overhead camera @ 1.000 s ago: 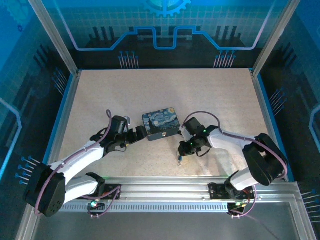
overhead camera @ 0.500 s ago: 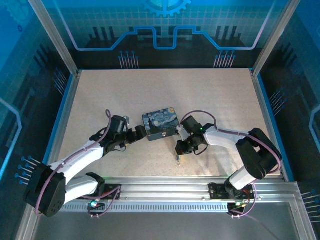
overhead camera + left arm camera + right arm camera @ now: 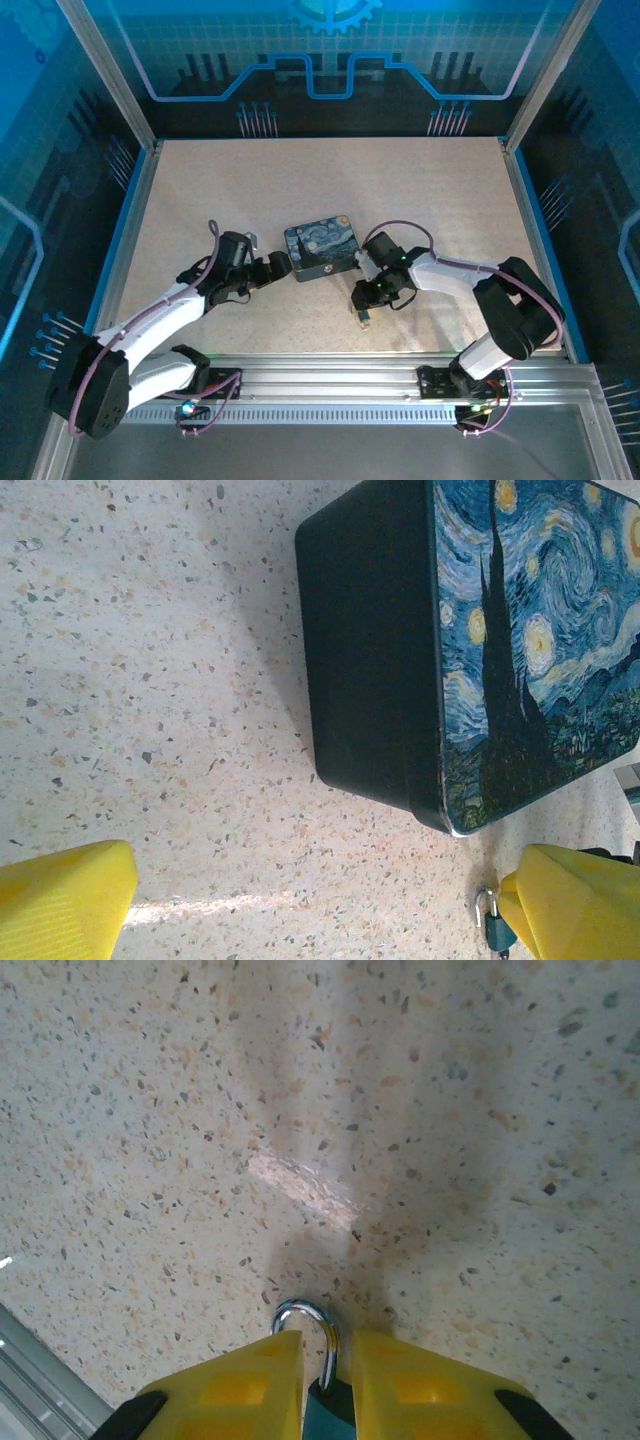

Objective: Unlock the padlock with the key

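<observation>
Most of the padlock (image 3: pixel 326 1360) is hidden from me. Its teal body sinks between my right fingers (image 3: pixel 240 1385) and is cut off at the wrist view's lower edge. Only the silvery shackle loop stands clear over the speckled table (image 3: pixel 450 1110). My right gripper (image 3: pixel 365 313) leaves a narrow gap, and I cannot tell whether it presses the padlock or merely flanks it. It sits low, near the starry tin (image 3: pixel 520 650). My left gripper (image 3: pixel 320 905) is spread wide at the tin's other end.
</observation>
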`<state>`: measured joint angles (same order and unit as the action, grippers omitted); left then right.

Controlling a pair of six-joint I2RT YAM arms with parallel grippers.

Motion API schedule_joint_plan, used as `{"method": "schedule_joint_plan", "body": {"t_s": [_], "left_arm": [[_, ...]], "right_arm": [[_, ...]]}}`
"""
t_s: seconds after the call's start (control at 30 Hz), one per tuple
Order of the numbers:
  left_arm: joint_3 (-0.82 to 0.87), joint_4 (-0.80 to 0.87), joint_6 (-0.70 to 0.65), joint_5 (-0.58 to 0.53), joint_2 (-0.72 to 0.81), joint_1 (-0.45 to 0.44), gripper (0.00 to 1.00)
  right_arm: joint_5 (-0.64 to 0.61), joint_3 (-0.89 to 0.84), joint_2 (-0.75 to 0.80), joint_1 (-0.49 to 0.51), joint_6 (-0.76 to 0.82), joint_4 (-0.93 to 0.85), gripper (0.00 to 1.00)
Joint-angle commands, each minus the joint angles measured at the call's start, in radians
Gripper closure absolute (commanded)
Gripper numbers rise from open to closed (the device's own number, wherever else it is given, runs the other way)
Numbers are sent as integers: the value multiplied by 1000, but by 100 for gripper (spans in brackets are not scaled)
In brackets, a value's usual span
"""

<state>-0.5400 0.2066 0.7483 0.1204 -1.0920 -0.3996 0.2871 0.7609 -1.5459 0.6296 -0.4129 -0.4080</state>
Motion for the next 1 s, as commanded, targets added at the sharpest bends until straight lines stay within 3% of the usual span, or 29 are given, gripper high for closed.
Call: {"method": "schedule_joint_plan", "body": {"t_s": [0.0,0.27,0.53,0.77,0.97], "left_arm": [[-15,27,-30,9,33,11,1],[-48,79,-69,1,87,49,1],[-129,176,-156,-94,179,111,1],[-170,199,-252,-246,275,160,1],[-132,137,-378,-434,351,163,1]], "right_arm": [[-21,-3,66,-12,13,-20,76],[-74,-7,204,-40,36,-48,71],[-134,26,348,-113,93,-74,62],[-158,8,468,-233,120,-32,49],[-135,-74,588,-367,96,82,27]]}}
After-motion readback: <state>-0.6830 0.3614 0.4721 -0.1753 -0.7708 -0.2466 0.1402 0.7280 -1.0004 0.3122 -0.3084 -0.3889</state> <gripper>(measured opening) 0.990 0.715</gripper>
